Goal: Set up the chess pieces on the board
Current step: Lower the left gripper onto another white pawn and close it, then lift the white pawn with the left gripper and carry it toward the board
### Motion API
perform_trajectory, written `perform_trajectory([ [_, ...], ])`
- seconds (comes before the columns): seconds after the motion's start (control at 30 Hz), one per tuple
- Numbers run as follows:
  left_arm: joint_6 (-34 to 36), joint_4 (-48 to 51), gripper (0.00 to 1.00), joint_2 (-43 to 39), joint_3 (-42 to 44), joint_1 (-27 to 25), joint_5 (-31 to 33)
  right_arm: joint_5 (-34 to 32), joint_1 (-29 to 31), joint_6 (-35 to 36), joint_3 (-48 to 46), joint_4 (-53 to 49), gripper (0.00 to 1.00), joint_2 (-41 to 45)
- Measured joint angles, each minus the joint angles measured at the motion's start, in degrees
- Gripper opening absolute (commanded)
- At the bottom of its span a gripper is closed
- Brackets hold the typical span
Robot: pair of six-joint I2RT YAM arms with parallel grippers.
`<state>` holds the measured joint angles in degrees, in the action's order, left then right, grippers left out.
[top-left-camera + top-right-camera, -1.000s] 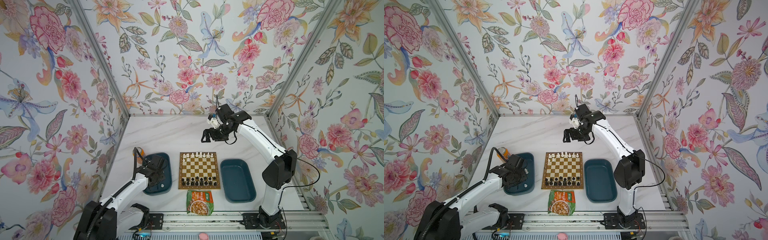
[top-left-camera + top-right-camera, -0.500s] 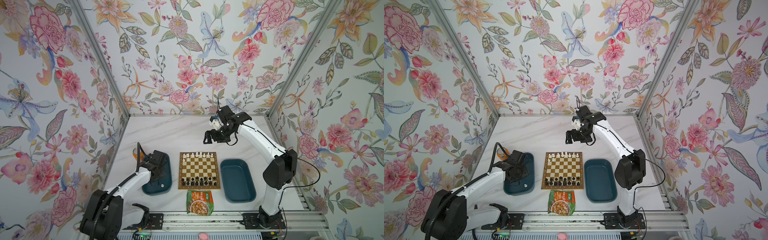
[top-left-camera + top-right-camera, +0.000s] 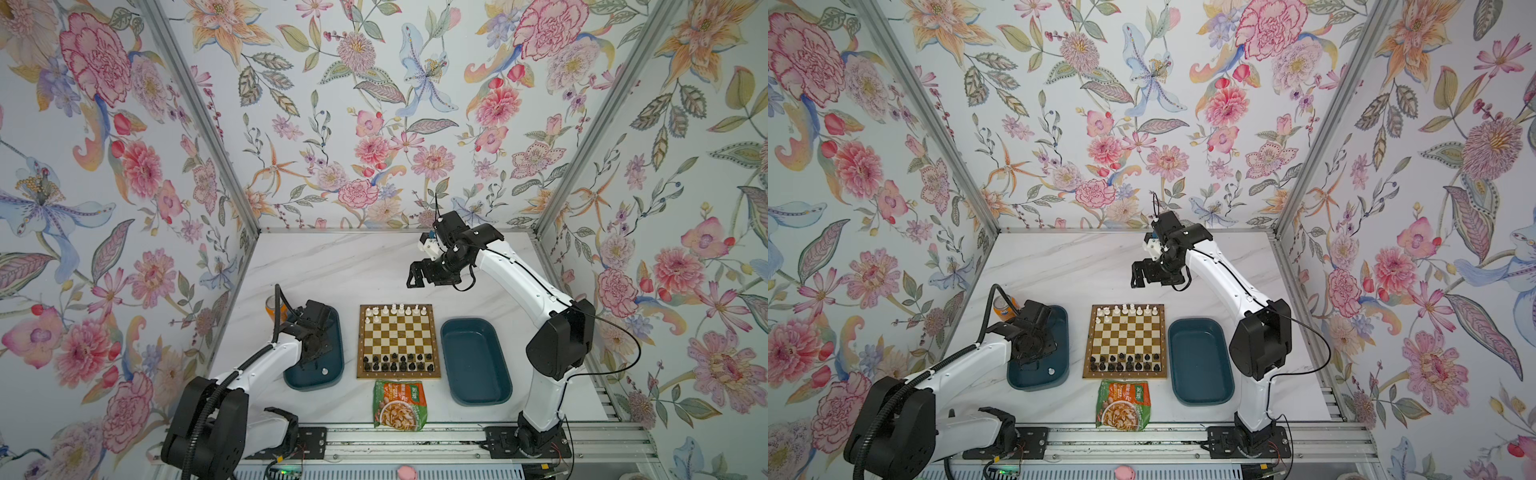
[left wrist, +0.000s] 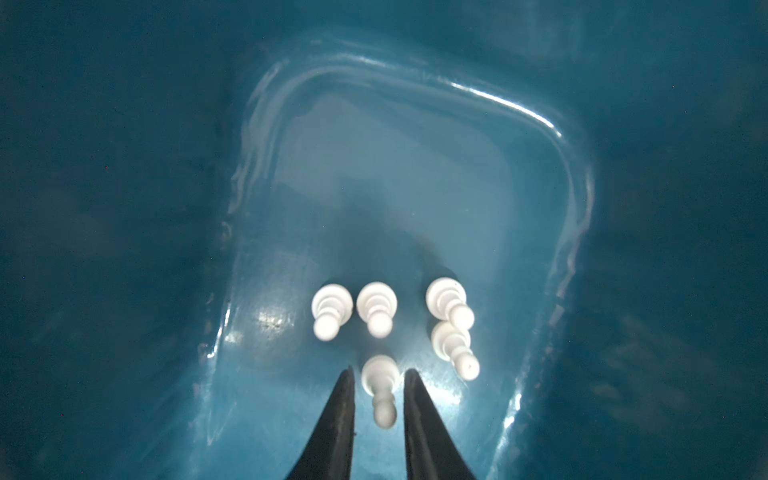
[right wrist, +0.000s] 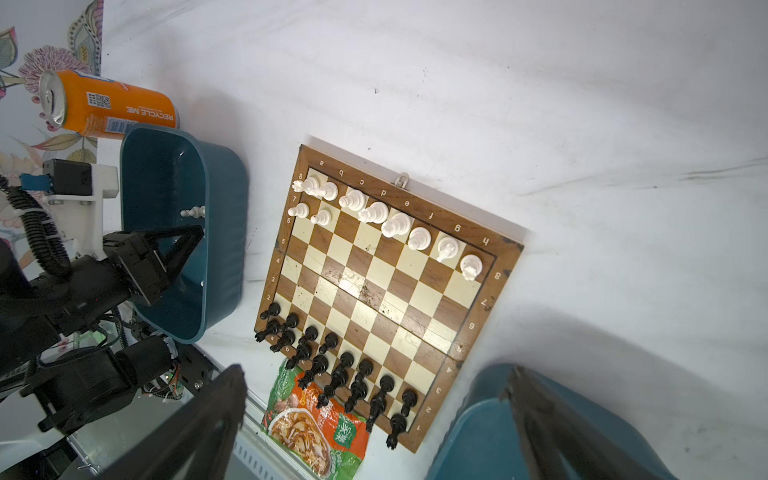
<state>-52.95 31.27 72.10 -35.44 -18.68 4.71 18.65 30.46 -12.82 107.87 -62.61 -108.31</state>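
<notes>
**Left jaws straddle a white pawn in the tray**

Your left jaws sit low inside the teal tray [image 3: 311, 383]. They are narrowly open on either side of a white pawn [image 4: 380, 376], with a sliver of gap on each side. Four more white pawns [image 4: 376, 305] are close by. Your right jaws hang wide open and empty above the table [image 3: 332, 266], behind the board [image 3: 399, 375]. On it, white pieces [image 3: 397, 309] line the far edge and black pieces [image 3: 397, 362] fill the near two rows.

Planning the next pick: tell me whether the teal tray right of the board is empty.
Empty: in both top views the right tray shows only bare teal floor.
</notes>
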Motion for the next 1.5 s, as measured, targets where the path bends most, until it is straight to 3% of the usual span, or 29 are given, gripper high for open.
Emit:
perform_trajectory([
  [1.03,1.09,-2.73,0.22,2.23,1.07,0.04,-0.02,-1.14,0.11,-0.04,-1.18,-0.24,0.99,1.92],
  [1.5,1.57,-3.3,0.09,2.32,1.09,0.31,-0.02,-1.31,0.11,-0.04,-1.18,-0.24,0.99,1.92],
])
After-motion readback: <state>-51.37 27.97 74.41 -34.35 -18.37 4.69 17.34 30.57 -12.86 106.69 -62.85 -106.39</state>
